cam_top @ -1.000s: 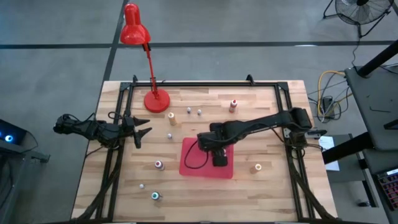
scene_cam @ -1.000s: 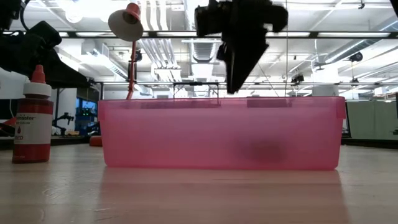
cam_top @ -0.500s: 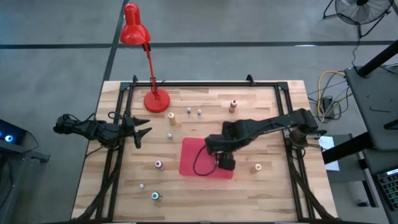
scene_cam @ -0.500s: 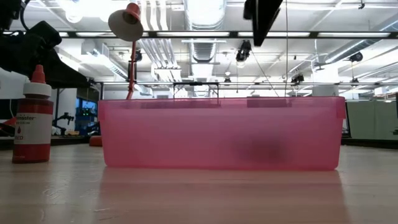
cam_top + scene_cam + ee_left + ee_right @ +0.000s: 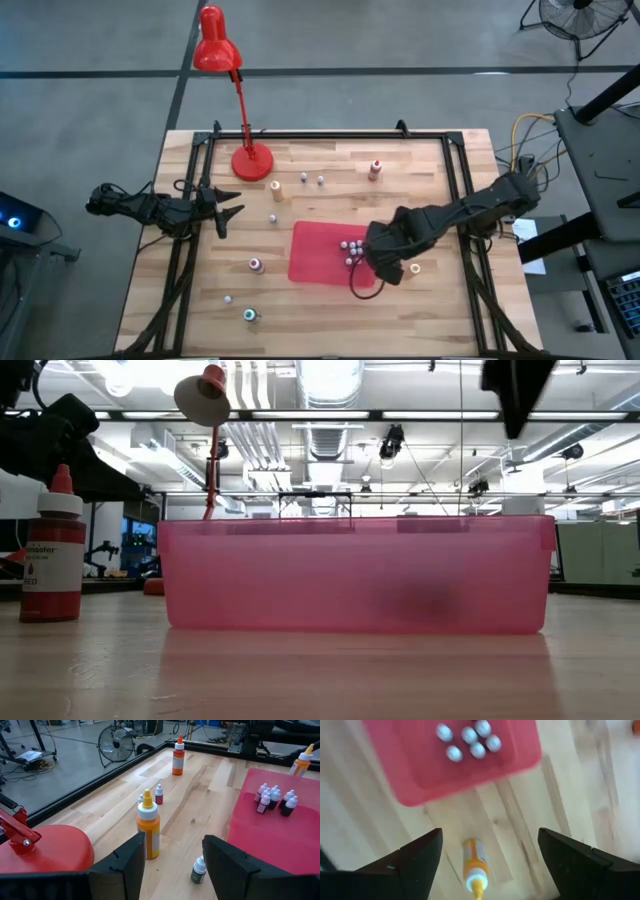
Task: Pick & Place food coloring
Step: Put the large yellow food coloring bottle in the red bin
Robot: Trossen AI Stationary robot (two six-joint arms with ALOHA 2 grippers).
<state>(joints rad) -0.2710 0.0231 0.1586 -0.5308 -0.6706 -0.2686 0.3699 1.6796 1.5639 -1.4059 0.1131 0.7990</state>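
Risk: we see the right gripper [image 5: 392, 272] spread wide, empty, above a standing orange bottle [image 5: 473, 864] beside the pink bin [image 5: 310, 262]. We judge a skewed descent could tip it. Left gripper [image 5: 226, 213] waits part-open, empty.

arms: matt black, jointed | cable: black loop by right claw [image 5: 388, 268] | fingers: dark, blunt

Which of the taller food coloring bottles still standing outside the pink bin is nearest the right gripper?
The orange-tipped bottle just right of the pink plastic bin, directly beside the open right gripper; the others stand left or far.
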